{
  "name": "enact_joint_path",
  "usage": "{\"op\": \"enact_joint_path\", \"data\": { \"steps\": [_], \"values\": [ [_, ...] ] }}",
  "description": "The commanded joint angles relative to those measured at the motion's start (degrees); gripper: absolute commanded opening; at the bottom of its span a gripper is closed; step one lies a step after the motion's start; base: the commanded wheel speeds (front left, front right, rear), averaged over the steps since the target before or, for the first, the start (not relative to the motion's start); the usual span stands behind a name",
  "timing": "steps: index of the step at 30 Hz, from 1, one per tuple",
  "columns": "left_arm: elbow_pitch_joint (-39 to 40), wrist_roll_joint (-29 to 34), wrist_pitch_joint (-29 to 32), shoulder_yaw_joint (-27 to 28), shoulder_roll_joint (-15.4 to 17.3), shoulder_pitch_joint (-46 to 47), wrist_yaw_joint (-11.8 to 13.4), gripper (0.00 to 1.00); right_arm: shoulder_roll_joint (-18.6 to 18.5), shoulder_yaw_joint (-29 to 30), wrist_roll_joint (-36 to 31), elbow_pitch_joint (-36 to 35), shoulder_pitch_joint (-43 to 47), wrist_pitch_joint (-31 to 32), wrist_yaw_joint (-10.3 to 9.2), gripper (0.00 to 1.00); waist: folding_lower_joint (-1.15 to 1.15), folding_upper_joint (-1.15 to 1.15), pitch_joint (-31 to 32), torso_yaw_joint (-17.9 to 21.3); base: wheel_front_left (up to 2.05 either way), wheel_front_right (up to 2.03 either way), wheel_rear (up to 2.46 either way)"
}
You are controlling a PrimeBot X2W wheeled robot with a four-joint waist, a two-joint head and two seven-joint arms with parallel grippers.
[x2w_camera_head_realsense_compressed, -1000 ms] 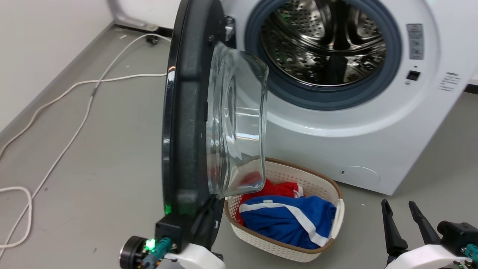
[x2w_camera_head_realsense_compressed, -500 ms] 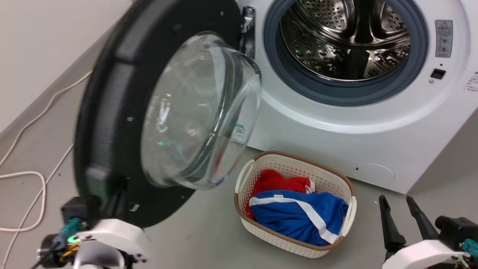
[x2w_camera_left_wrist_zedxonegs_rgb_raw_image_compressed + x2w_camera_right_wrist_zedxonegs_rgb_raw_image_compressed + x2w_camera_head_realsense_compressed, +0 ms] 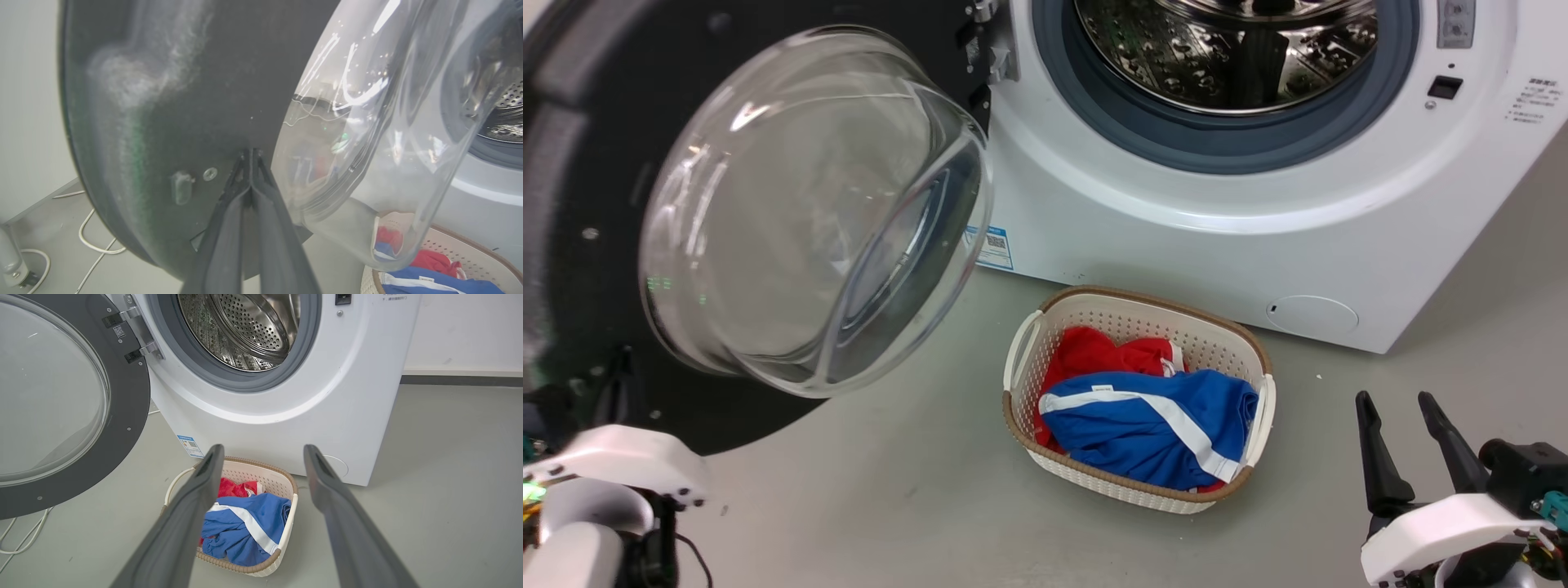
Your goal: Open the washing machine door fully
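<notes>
One washing machine door [image 3: 809,212] stands wide open. The left hand [image 3: 249,154] is clenched, pressed against its black rim; the right hand [image 3: 1395,400] is released. One basket [image 3: 1137,303] holds two garments [image 3: 1143,420].

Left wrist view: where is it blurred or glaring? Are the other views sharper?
Left wrist view: the washing machine door has a hazy, smeared black rim, and white glare streaks cross its glass bowl. Head view: the door's left edge and the pale left forearm are soft. Right wrist view: sharp, evenly lit.
</notes>
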State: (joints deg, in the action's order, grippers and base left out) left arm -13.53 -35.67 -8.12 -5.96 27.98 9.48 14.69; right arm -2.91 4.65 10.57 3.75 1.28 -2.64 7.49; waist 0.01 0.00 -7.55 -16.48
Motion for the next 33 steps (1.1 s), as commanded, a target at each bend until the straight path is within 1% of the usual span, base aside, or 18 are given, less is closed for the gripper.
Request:
{"op": "enact_joint_path", "data": {
  "steps": [1,4,10,15,20,23,27,33],
  "values": [
    [-1.1,-0.5,-0.5,1.1,0.9,1.2,0.0,0.0,0.1,-0.1,-0.3,-0.2,-0.8,0.1,0.01,1.0,-0.01,0.0,-0.4,0.4,0.0,0.0,0.0],
    [-4.4,-1.4,-1.6,2.7,1.8,2.3,-0.7,0.0,0.1,-0.2,-0.6,-0.4,-1.2,-0.1,0.01,1.0,-0.01,0.0,-0.7,0.8,0.0,0.0,0.0],
    [-8.3,-2.2,-3.2,3.4,1.8,4.1,-1.8,0.0,0.1,-0.2,-1.5,-0.7,-1.6,-0.2,0.01,1.0,-0.01,0.0,-0.9,0.8,0.0,0.0,0.0],
    [-9.4,-1.4,-4.0,2.3,0.8,3.5,-1.8,0.0,0.1,-0.2,-1.9,-0.1,-1.2,-0.4,0.01,1.0,-0.01,0.0,0.4,0.3,0.0,0.0,0.0],
    [-8.9,-0.6,-4.3,1.0,0.2,1.9,-1.9,0.0,0.1,-0.4,-1.6,0.5,-0.1,-0.7,0.01,1.0,-0.01,0.0,2.7,-0.3,0.0,0.0,0.0],
    [-6.5,0.4,-4.4,-0.5,-0.2,-0.3,-1.5,0.0,0.1,-0.8,-1.7,0.7,0.7,-1.3,0.01,1.0,-0.01,0.0,5.2,-0.9,0.0,0.0,0.0],
    [-2.1,1.6,-3.9,-1.8,-0.3,-3.5,-0.3,0.0,0.1,-0.9,-3.4,0.5,1.5,-1.6,0.01,1.0,-0.01,0.0,7.1,-1.0,0.0,0.0,0.0],
    [7.1,3.0,-3.0,-3.7,-1.3,-9.7,2.7,0.0,0.1,-0.8,-4.0,-0.7,2.6,-1.1,0.01,1.0,-0.01,0.0,8.9,-0.4,0.0,0.0,0.0]
  ]
}}
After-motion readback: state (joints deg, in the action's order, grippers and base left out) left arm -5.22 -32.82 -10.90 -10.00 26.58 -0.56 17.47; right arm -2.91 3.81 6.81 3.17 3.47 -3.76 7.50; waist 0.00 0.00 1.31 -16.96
